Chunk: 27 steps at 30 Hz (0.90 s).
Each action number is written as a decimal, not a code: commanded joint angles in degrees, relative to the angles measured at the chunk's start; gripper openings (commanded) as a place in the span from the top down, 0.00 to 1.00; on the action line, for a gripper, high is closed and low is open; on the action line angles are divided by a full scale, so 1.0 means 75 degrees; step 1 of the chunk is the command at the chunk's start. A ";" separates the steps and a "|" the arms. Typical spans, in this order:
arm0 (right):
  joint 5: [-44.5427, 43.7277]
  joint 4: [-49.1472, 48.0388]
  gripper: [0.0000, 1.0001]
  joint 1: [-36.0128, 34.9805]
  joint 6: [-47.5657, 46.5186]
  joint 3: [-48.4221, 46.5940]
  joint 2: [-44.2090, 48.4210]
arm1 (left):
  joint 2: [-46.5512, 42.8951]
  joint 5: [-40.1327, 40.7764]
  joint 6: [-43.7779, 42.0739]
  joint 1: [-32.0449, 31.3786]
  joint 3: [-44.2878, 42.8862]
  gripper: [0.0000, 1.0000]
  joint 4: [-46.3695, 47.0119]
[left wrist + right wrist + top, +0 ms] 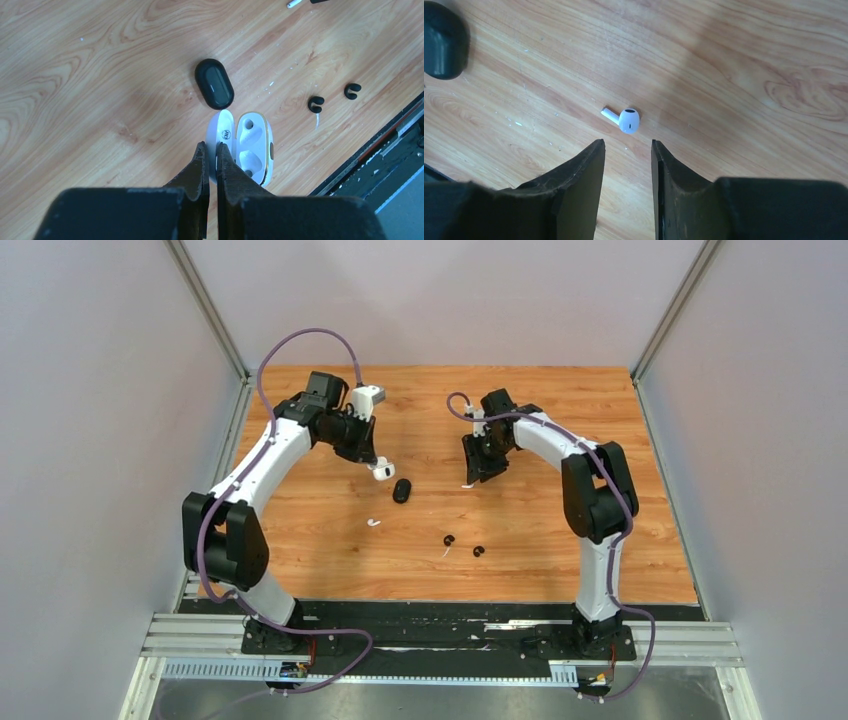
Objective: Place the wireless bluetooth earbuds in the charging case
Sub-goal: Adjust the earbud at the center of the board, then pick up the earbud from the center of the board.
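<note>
**Left claw (211,145) clamps open white charging case (252,150); right claw (628,141) released above a white earbud (624,119)**

A small dark logo (226,134) is printed inside the case's lid (223,127), but it is too small to read.

In the top view the left arm (265,455) arches from the lower left up toward the centre, its wrist bent downward. Its fingers are clenched on the edge of the raised lid. The case lies open toward the right of the left wrist view, with a gold rim and two empty sockets. It is held up off the wooden table (560,540).

The black charging case (214,83) lies closed just above it in that frame.

The right arm (590,480) mirrors the left, curving in from the lower right with its wrist tipped down. Its fingers stand apart with nothing between them. The white earbud lies on the wood just above their tips, at the centre of the right wrist view.

A second white earbud (373,522) lies lower left of the black case in the top view. A black earbud (315,104) and another black earbud (352,91) sit near each other on the wood, at the right of the left wrist view.
</note>
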<state>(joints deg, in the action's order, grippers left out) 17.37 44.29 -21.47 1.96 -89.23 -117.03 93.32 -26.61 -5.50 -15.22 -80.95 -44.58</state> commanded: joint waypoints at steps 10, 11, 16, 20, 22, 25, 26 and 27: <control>0.0094 -0.0098 0.67 0.0004 0.0499 -0.0347 -0.0553 | -0.0717 0.0065 -0.0025 0.0096 0.0155 1.00 -0.0074; 0.0088 -0.0100 0.67 0.0004 0.0501 -0.0367 -0.0573 | -0.0720 0.0060 -0.0027 0.0096 0.0188 1.00 -0.0058; 0.0029 -0.0139 0.69 0.0004 0.0501 -0.0397 -0.0662 | -0.0695 0.0015 0.0065 0.0096 0.0193 1.00 -0.0002; 0.0028 -0.0161 0.69 0.0004 0.0524 -0.0468 -0.0710 | -0.0624 -0.0033 0.0099 0.0097 0.0172 1.00 0.0015; 0.0040 -0.0157 0.69 0.0004 0.0519 -0.0537 -0.0767 | -0.0594 -0.0034 0.0090 0.0096 0.0155 1.00 0.0010; 0.0038 -0.0164 0.69 0.0004 0.0537 -0.0645 -0.0853 | -0.0572 -0.0041 0.0099 0.0096 0.0133 1.00 0.0015; 0.0049 -0.0148 0.69 0.0004 0.0548 -0.0664 -0.0882 | -0.0572 -0.0045 0.0097 0.0096 0.0130 1.00 0.0014; 0.0073 -0.0148 0.70 0.0004 0.0548 -0.0678 -0.0908 | -0.0566 -0.0047 0.0099 0.0096 0.0135 1.00 0.0014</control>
<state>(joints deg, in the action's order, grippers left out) 17.91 44.05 -21.54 4.91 -91.96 -122.41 89.95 -25.87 -5.41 -14.85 -79.72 -45.52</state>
